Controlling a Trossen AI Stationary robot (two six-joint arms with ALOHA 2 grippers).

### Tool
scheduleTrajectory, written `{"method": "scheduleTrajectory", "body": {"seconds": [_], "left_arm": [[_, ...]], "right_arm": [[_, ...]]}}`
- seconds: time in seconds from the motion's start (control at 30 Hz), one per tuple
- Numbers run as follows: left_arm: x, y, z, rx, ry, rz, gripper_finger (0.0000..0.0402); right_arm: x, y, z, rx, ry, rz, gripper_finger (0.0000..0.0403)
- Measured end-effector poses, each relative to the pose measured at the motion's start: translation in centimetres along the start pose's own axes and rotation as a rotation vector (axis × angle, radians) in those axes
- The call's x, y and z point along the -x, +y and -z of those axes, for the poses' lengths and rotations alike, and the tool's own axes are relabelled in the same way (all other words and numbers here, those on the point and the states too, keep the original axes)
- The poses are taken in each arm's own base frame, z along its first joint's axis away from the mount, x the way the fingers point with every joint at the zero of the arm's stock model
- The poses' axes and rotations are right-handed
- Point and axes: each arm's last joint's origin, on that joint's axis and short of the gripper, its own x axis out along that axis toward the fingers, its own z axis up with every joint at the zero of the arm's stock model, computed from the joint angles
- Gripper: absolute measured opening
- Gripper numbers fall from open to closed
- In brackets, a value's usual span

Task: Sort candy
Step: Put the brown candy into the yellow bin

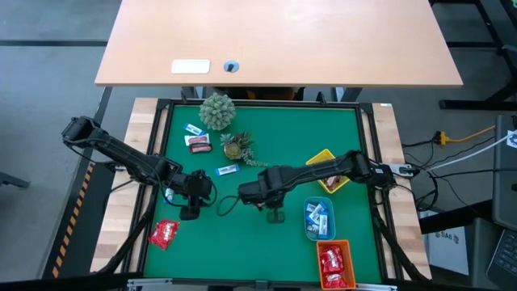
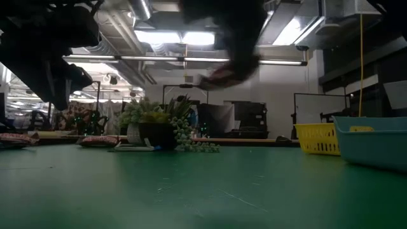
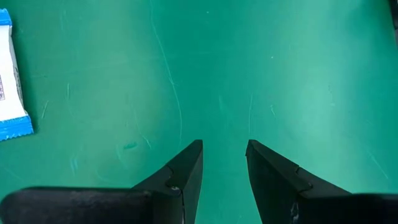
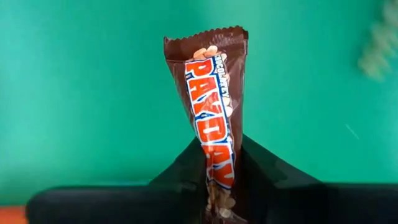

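A dark brown candy bar with orange lettering (image 4: 211, 112) is held in my right gripper (image 1: 276, 213), which is shut on it above the middle of the green mat; the low view shows the bar (image 2: 219, 76) blurred, well above the mat. My left gripper (image 3: 224, 155) hovers open over bare mat at the left, with a blue-and-white candy (image 3: 9, 81) lying flat beside it. Other candy lies flat on the mat: a red packet (image 1: 164, 234), a brown bar (image 1: 198, 143) and blue-and-white pieces (image 1: 228, 170). My right gripper pinches the brown bar between its two fingers at one end (image 4: 217, 180). The fingers point down and the bar runs roughly level across them. Its crimped free end (image 4: 205, 38) sticks out to one side of the fingers, and the bar is lifted clear of the mat.
At the right stand a yellow tray (image 1: 327, 162), a blue tray (image 1: 307, 222) holding blue-and-white candy, and an orange tray (image 1: 346, 246) holding red packets. Two small green plants (image 1: 216, 111) (image 1: 236, 145) stand at the far side of the mat.
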Motion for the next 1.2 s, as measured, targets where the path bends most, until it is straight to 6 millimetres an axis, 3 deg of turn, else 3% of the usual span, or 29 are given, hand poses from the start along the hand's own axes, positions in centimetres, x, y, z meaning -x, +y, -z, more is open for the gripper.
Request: {"method": "scheduleTrajectory", "body": {"seconds": [0.1,0.27,0.37,0.57,0.77,0.9,1.2], "left_arm": [[0.0,0.0,0.0,0.0,0.001,-0.001,0.0119],[0.0,0.0,0.0,-0.002,0.003,-0.001,0.0119],[0.0,-0.1,0.0,-0.004,0.001,0.0,0.0119],[0.0,0.0,0.0,-0.004,-0.003,-0.007,0.0119],[0.0,0.0,0.0,-0.004,-0.013,-0.024,0.0119],[0.0,0.1,-0.1,-0.001,-0.03,-0.056,0.0119],[0.0,0.2,0.0,0.106,-0.027,-0.061,0.0119]], "right_arm": [[0.2,-0.4,0.9,-0.003,0.062,0.106,0.0068],[0.9,-0.8,3.1,-0.02,0.083,0.136,0.0069],[0.2,-1.0,5.6,-0.045,0.122,0.162,0.007],[-1.5,-2.3,12.7,-0.199,0.23,0.251,0.007],[-1.2,-3.2,18.0,-0.319,0.209,0.284,0.0071],[-0.9,-3.7,19.6,-0.342,0.172,0.36,0.0071],[-1.6,-3.7,19.7,-0.342,0.194,0.364,0.0093]]}}
